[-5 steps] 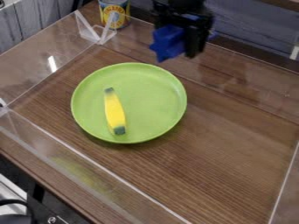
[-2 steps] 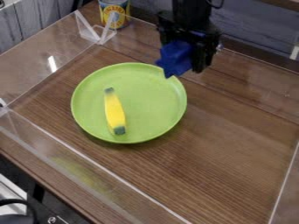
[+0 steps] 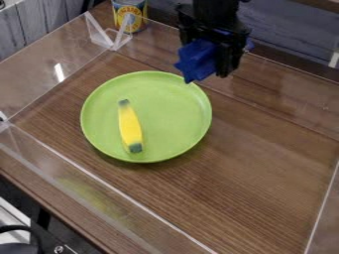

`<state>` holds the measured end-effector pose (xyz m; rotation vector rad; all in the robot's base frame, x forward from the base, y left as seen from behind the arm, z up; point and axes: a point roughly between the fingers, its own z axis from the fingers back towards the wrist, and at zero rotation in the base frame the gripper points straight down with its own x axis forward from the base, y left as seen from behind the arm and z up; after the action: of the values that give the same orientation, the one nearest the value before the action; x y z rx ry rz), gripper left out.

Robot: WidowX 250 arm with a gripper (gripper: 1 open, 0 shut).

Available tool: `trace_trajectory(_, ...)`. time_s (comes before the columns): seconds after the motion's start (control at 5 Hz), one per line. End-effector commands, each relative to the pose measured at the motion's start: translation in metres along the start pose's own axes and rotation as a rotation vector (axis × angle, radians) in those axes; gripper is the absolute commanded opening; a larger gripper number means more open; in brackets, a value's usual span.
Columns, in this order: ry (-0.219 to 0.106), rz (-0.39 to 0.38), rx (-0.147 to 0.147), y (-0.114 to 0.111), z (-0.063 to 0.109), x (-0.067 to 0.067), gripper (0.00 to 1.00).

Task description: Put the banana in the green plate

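A dark wood-grain table (image 3: 252,169), enclosed by clear acrylic walls (image 3: 40,74), is seen bearing the green plate (image 3: 185,94) up and slightly left of its middle, while a yellow container (image 3: 127,15) is set at eleven o'clock.

Banana (image 3: 129,128) in green plate (image 3: 179,107).

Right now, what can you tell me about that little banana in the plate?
The banana is a small yellow toy that looks like plastic, slightly curved, with dark green tips at both ends. It lies flat inside the green plate, left of the plate's middle, its length running from the far side toward the camera. Only the plate touches it; the hand is up beyond the plate's far right rim.
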<state>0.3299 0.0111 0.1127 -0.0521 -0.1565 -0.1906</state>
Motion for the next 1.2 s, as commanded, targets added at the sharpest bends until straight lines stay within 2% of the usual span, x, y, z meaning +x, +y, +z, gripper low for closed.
trace_trajectory(0.0,-0.102,-0.052,0.023,0.004,0.028,0.013,0.00)
trace_trajectory(0.2,-0.117,-0.074,0.029,0.007,0.031,0.017,0.00)
trace_trajectory(0.6,-0.140,-0.060,0.049,0.018,0.037,0.019,0.00)
trace_trajectory(0.8,-0.150,-0.033,0.061,0.026,0.028,0.020,0.00)
trace_trajectory(1.0,-0.147,0.015,0.067,0.022,0.029,0.007,1.00)
